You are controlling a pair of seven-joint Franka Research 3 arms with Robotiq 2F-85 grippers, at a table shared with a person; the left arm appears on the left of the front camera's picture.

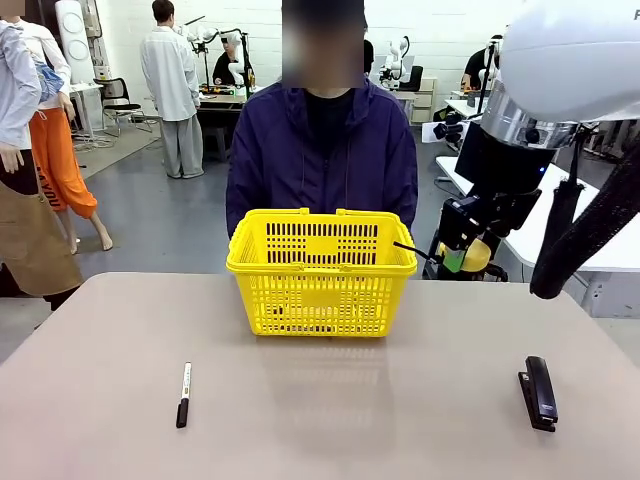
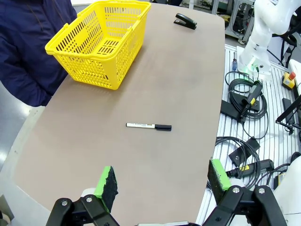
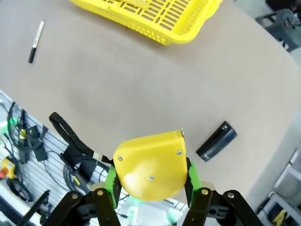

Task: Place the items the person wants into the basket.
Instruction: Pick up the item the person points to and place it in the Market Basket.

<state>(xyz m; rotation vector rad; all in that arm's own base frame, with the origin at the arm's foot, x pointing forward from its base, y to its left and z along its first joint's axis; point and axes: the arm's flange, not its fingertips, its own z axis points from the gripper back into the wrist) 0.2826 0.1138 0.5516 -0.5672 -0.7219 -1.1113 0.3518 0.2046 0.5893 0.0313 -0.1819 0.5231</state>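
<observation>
My right gripper (image 3: pixel 150 179) is shut on a small yellow tape measure (image 3: pixel 150 161), and its black strap (image 3: pixel 70 134) trails off to one side. In the front view that gripper (image 1: pixel 458 252) hangs in the air just right of the yellow basket (image 1: pixel 320 275), holding the tape measure (image 1: pixel 472 257) above the table's far right edge. The person (image 1: pixel 322 150) in a dark jacket stands right behind the basket. My left gripper (image 2: pixel 162 178) is open over the near side of the table with nothing between its green pads (image 2: pixel 107 181). The basket (image 2: pixel 101 42) is far from it.
A black marker with a white band (image 1: pixel 183 393) lies at the front left of the table and also appears in the left wrist view (image 2: pixel 148 126). At the front right lies a black stapler (image 1: pixel 538 392). Cables (image 2: pixel 244 106) lie beside the table.
</observation>
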